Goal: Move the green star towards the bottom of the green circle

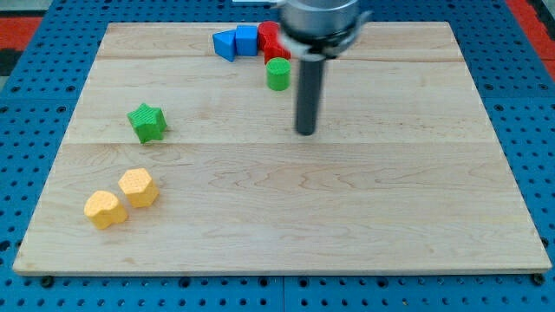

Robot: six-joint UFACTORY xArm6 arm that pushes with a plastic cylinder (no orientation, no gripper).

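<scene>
The green star (147, 122) lies at the left of the wooden board (277, 217). The green circle (277, 74) stands near the view's top, left of my rod. My tip (305, 132) moves over the board below and a little right of the green circle, far to the right of the green star, touching no block.
Two blue blocks (236, 42) and red blocks (271, 42) sit in a cluster at the view's top, just above the green circle. Two yellow blocks (121, 198) lie at the lower left. Blue pegboard surrounds the board.
</scene>
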